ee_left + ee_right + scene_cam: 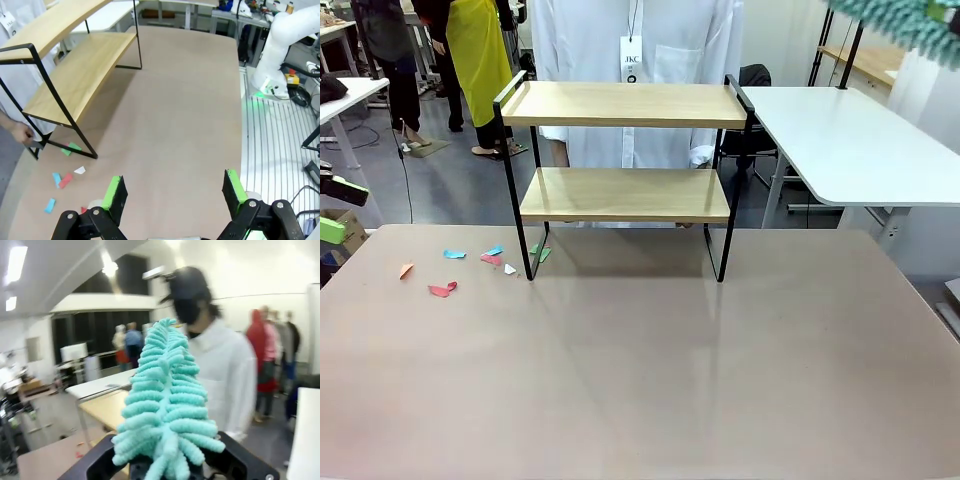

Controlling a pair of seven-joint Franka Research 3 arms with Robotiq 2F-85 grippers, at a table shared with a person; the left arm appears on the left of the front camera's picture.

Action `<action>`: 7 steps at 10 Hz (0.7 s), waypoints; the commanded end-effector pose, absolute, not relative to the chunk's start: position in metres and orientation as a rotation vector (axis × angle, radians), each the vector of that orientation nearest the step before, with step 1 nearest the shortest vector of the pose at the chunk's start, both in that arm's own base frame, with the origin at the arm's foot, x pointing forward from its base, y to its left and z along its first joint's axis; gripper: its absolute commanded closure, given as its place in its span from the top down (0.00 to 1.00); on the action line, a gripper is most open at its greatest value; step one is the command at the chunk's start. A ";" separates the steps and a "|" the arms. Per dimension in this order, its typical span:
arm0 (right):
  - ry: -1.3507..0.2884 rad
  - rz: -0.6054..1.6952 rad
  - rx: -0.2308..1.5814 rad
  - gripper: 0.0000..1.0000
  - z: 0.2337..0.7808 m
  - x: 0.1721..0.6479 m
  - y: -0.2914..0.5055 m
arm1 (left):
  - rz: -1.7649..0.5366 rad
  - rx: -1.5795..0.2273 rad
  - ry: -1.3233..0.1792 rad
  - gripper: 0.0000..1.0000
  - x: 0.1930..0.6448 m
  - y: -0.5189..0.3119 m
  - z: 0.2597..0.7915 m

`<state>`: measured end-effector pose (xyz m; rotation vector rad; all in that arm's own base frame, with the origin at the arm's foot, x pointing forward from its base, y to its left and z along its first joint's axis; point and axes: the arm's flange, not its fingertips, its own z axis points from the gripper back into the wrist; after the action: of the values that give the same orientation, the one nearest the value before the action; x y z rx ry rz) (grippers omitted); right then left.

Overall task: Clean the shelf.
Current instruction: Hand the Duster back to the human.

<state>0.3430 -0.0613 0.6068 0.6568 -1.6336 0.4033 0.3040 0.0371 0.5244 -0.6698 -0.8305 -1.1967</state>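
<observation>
front view: the shelf, a two-tier rack of light wooden boards in a thin black frame, stands at the far middle of the brown table, both boards bare. scraps of coloured paper lie scattered on the tabletop just left of the rack's left legs, one green piece at the foot of the near left leg. a person in a white coat stands right behind the rack. a green-padded finger of the left gripper shows at the left edge, off the table. the tip of a teal fluffy duster pokes in at the top right corner, high above a white side table.

left wrist view: the left gripper hangs over the table's near left part, jaws wide apart with nothing between them. the shelf rises at upper left, and the paper scraps lie between it and the fingers. a person's hand rests at the table's far edge beside the rack's frame.

right wrist view: the right gripper is clamped on the duster, whose chenille head stands upright. behind it, blurred, are the person in white and the top board of the shelf.
</observation>
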 end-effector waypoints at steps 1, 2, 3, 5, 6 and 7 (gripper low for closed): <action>-1.689 0.273 0.548 0.17 0.593 0.352 -0.064 | -1.211 -0.685 -0.864 1.00 0.307 0.036 0.526; -1.679 0.223 0.502 0.17 0.582 0.355 -0.077 | -1.211 -0.685 -0.864 1.00 0.307 0.036 0.526; -1.666 0.185 0.475 0.17 0.568 0.358 -0.086 | -1.211 -0.685 -0.864 1.00 0.307 0.036 0.526; -1.599 0.115 0.437 0.17 0.523 0.367 -0.101 | -1.211 -0.685 -0.864 1.00 0.307 0.036 0.526; -1.553 0.083 0.410 0.17 0.496 0.372 -0.106 | -1.211 -0.685 -0.864 1.00 0.307 0.036 0.526; -1.516 0.055 0.394 0.17 0.470 0.375 -0.111 | -1.211 -0.685 -0.864 1.00 0.307 0.036 0.526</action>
<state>0.3708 -0.1161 0.4932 0.4353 -1.5114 0.0921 0.3039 0.0377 0.5245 -0.6693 -0.8328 -1.1977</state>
